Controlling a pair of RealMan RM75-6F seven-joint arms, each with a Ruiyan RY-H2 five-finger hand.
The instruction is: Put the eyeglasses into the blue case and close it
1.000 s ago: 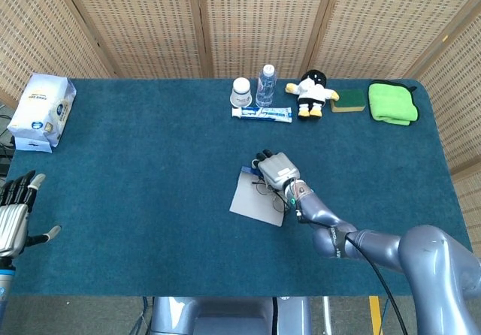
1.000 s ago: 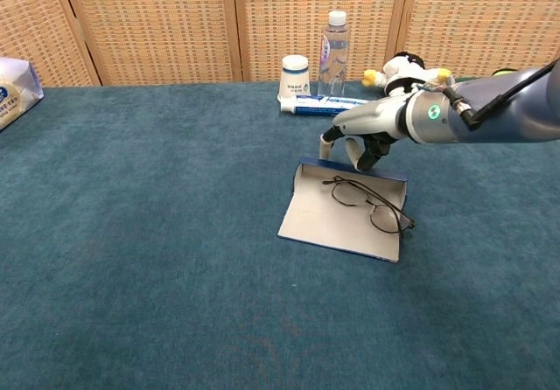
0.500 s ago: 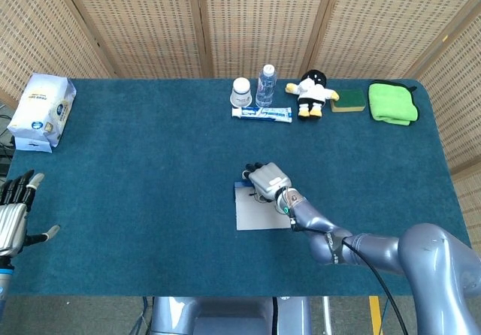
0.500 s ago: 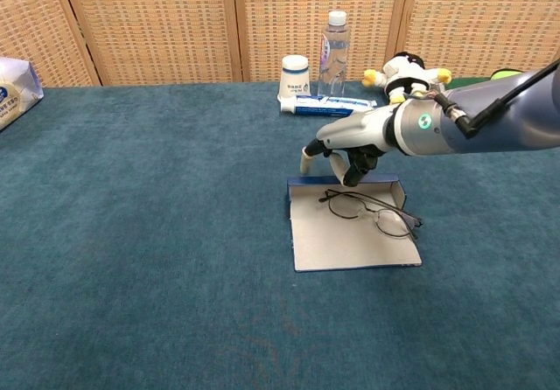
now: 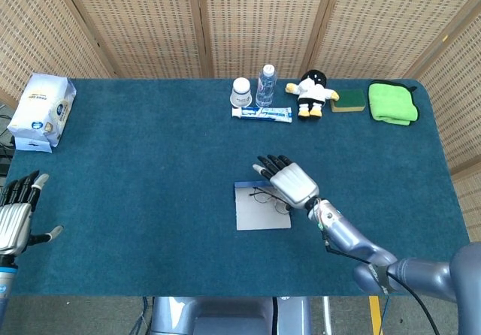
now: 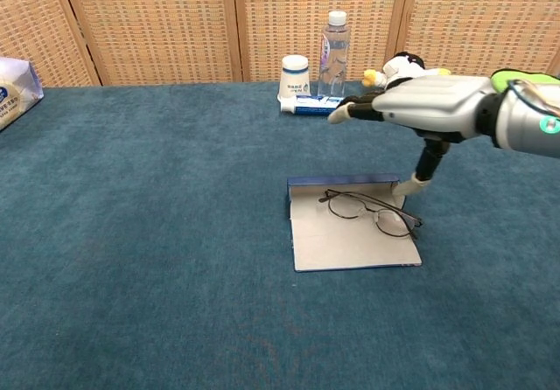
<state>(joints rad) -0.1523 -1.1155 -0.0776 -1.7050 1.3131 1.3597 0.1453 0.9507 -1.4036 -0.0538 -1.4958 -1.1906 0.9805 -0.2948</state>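
Note:
The blue case (image 6: 346, 237) lies open and flat on the teal table, its pale lining up and a low blue wall along its far edge; it also shows in the head view (image 5: 255, 211). Thin wire eyeglasses (image 6: 372, 212) rest on its far right part (image 5: 264, 197). My right hand (image 6: 429, 107) hovers flat, fingers spread, above the case's far right corner, holding nothing; only its thumb hangs down beside the case. The head view has that hand (image 5: 291, 180) over the glasses' right end. My left hand (image 5: 13, 216) stands open at the table's near left edge.
Along the far edge stand a white lidded bottle, a water bottle (image 5: 265, 85), a toothpaste tube (image 5: 261, 113), a plush toy (image 5: 311, 92), a sponge (image 5: 348, 100) and a green cloth (image 5: 393, 102). A tissue pack (image 5: 40, 111) sits far left.
The case was turned square to the table, then my right hand let go, lifted and spread flat above its far right corner. The left hand hardly moved.

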